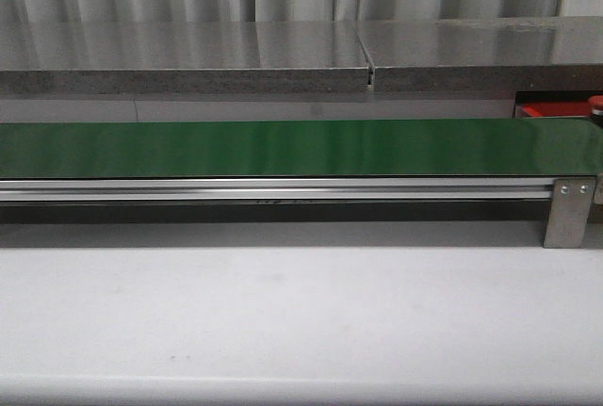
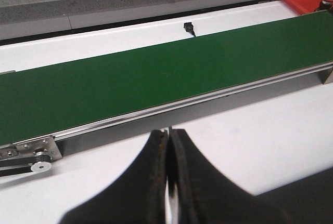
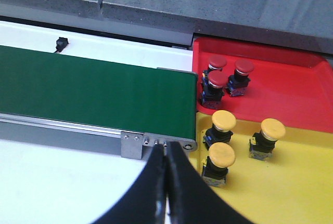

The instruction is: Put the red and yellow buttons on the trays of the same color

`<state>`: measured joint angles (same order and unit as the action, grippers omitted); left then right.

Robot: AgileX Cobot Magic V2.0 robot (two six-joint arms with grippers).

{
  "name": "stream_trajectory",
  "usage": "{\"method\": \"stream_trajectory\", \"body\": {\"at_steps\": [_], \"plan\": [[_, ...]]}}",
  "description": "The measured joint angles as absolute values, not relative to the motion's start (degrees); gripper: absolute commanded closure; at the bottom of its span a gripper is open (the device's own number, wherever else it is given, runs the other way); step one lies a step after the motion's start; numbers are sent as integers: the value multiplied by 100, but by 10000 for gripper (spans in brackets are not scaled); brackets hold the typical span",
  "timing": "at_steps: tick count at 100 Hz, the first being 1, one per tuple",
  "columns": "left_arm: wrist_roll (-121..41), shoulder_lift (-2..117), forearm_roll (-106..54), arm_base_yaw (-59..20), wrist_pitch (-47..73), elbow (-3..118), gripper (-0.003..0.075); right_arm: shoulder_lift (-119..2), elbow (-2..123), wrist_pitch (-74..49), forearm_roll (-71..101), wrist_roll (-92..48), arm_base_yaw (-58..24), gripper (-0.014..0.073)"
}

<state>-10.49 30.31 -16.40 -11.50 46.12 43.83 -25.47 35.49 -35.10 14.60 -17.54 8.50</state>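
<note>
Hovering beside the green belt (image 2: 156, 78), left claw (image 2: 168, 146) and right claw (image 3: 165, 156) are pressed together, empty.

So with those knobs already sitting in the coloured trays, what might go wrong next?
The three red buttons sit bunched at the red tray edge nearest the green belt, so a new one dropped there could knock them. The yellow buttons also sit near that end of the yellow tray. Both grippers' jaws are shut, empty.
</note>
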Motion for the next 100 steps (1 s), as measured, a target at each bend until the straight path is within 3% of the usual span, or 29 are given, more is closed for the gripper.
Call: {"method": "stream_trajectory", "body": {"at_steps": [44,100], "plan": [[-1010,3234,-1640,-1150,4280,4383,741,-2537,3531,-3510,1460,-1754,850,712],[-1010,5137,-1642,-765,4147,5342,741,-2537,3531,-3510,1460,-1756,850,712]]}}
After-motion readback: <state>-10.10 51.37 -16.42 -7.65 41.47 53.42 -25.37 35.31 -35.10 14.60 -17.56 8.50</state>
